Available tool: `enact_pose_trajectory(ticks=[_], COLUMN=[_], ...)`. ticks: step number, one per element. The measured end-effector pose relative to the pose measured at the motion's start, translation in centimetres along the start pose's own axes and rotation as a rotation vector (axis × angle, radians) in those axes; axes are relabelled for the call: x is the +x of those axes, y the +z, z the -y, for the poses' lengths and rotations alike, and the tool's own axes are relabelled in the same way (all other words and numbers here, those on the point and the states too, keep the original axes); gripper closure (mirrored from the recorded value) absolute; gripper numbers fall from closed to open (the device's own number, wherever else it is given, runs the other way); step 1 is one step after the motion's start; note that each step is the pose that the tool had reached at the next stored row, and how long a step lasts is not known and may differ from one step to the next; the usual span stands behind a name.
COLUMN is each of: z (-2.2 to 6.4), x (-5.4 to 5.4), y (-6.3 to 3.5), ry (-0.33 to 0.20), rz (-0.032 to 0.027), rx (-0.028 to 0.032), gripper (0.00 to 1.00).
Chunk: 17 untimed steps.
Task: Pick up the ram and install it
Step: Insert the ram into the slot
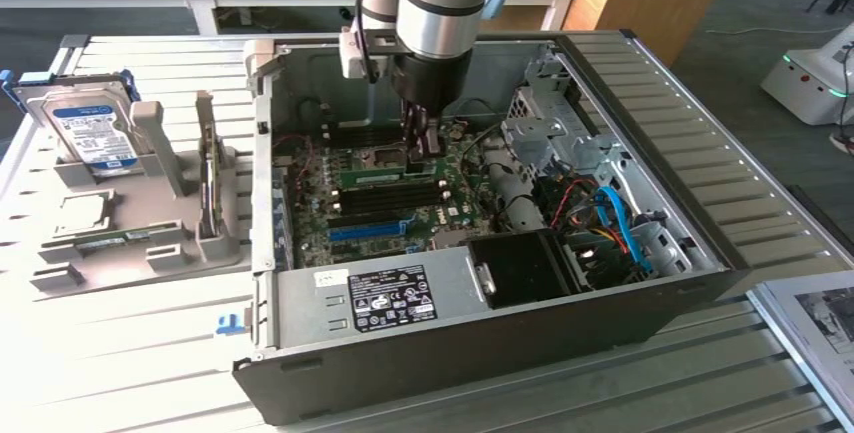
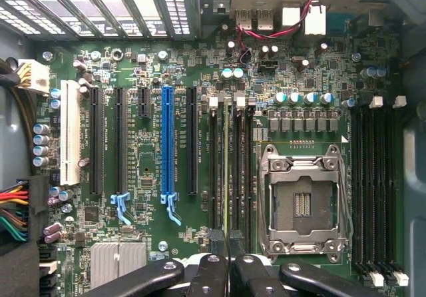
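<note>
Gripper (image 2: 228, 264) clamped on the ram (image 2: 226, 170)
We reckon it's light and stiff but thin and easy to crack, so pinch it mid-length by the top edge.

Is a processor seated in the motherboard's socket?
No, the socket sits empty, with bare contacts showing in its middle.

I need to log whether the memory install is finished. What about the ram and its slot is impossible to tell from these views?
- Whether the thin green ram stick is fully seated: exterior view, the black end effector covers one end.
- The stick's chip face: wrist view, seen edge-on.
- The latch at the gripped end: wrist view, end effector fingers cover it.
- Print on the dark label of the grey power supply: exterior view, too small.
</note>
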<state>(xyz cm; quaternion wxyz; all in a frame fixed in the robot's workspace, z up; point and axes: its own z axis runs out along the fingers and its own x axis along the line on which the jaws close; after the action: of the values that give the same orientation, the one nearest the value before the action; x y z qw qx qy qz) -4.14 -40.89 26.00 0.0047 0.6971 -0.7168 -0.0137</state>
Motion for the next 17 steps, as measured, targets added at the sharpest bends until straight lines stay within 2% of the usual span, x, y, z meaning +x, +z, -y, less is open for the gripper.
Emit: enact_pose_trajectory(ticks=[17], z=[0.01], x=[0.35], y=[0.06], ry=[0.000], rz=[0.0001], rx=[0.0000], gripper=[0.88])
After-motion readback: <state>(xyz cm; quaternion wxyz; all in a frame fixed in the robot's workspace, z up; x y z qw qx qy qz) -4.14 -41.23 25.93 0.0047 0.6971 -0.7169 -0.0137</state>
